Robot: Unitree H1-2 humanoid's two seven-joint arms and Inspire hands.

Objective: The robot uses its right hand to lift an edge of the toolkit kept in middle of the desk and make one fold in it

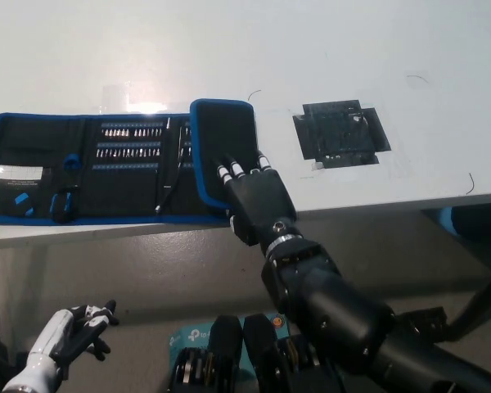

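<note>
One edge of the toolkit (106, 168), the near right corner, is hiding under the black right hand (258, 201), so whether anything is pinched there is not showing; the fingertips (233, 169) are lying flat and slightly spread on the folded flap (223, 147), pressing on it rather than wrapping around it. Small tools in the kit's pockets are hard to make out beyond rows of pale bits (132, 141) and a few blue pieces at the far left end. The toolkit is showing as a black fabric roll with a blue border, lying open along the near edge of the white desk (311, 57), its long axis running left to right, with its right end panel turned over leftward onto the rest, just beyond the fingertips. A black patch (340, 133) is sitting on the desk to the right of the fingers, apart from them. Low at the left, below the desk, the white left hand (61, 336) is resting with its fingers loosely curled on nothing.
</note>
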